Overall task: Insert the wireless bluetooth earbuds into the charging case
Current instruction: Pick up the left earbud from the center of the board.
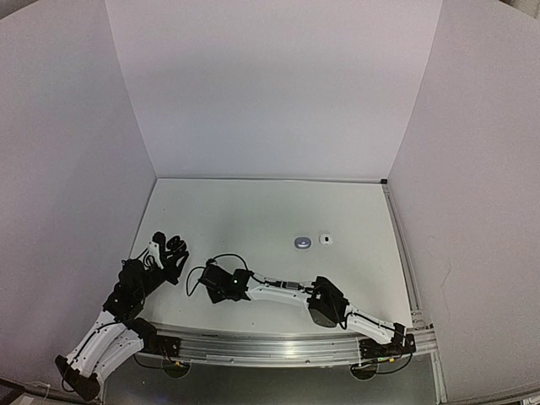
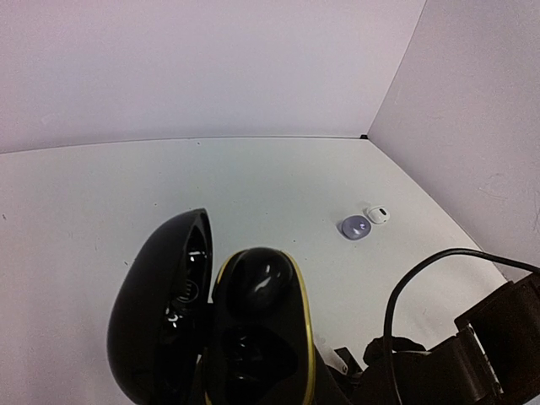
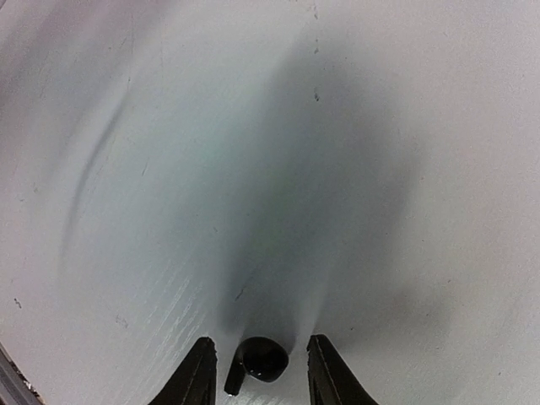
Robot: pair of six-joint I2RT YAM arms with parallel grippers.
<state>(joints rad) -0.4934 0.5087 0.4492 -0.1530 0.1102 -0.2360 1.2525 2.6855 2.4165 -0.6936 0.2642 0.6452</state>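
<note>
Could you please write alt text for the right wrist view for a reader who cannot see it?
A small black earbud lies on the white table between the two dark fingertips of the right pincer, which stand apart, one on either side.

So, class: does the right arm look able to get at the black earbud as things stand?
Probably yes: the black earbud lies on the bare table between the open fingers of the right gripper, with nothing in the way.
</note>
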